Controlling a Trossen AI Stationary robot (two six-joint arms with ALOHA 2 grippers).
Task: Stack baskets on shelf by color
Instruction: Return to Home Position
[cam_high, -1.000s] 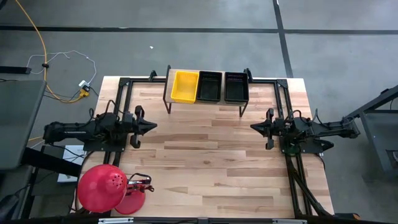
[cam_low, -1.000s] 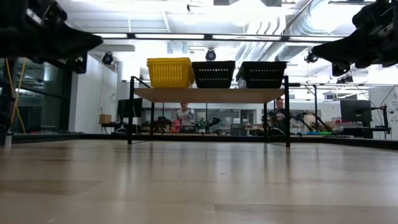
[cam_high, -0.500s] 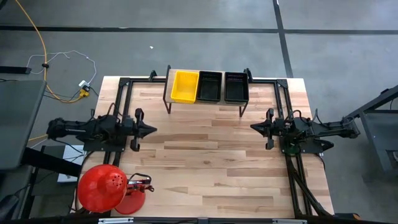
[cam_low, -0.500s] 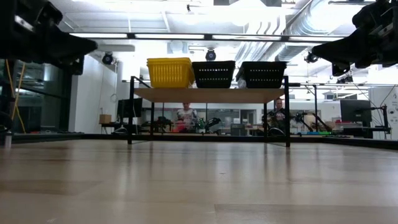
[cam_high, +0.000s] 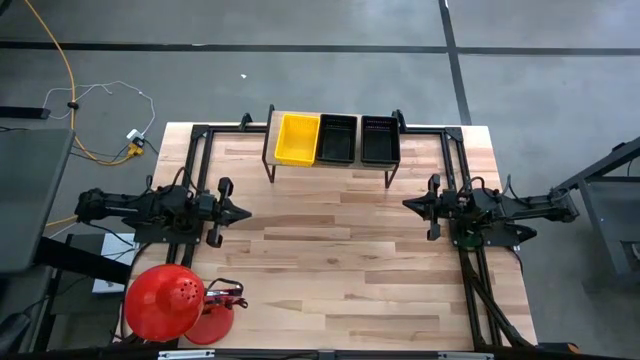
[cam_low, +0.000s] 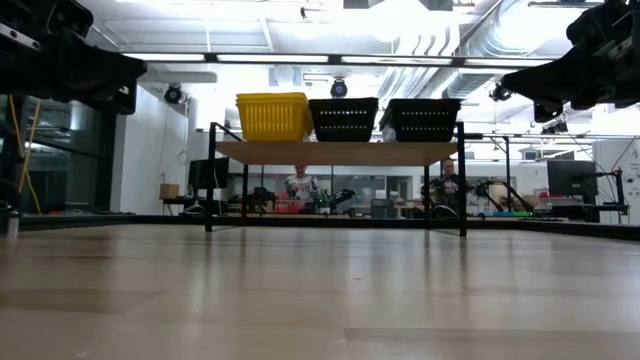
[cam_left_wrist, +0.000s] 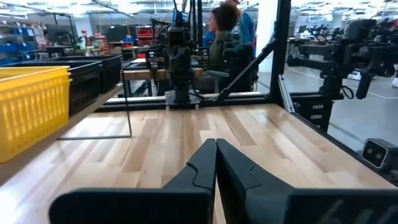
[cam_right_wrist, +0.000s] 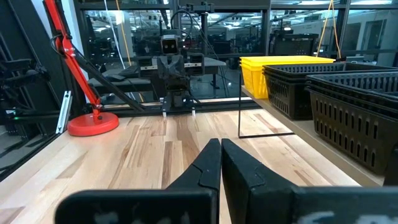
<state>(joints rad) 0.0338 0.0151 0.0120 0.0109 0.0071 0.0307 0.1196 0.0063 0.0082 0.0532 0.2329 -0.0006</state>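
Since the baskets (cam_high: 338, 139) sit sorted on the shelf (cam_high: 271, 137), left end effector (cam_high: 244, 211) and right end effector (cam_high: 407, 204), both pressed together, should park well clear.

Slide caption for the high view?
Yellow baskets beside black baskets on the shelf; left gripper, right gripper shut, empty.

Baskets (cam_high: 338, 139) abreast on shelf (cam_low: 335, 152); seemingly stacked

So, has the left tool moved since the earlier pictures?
Yes, slightly. In the high view the left tool now sits a little farther from the shelf than one second ago.
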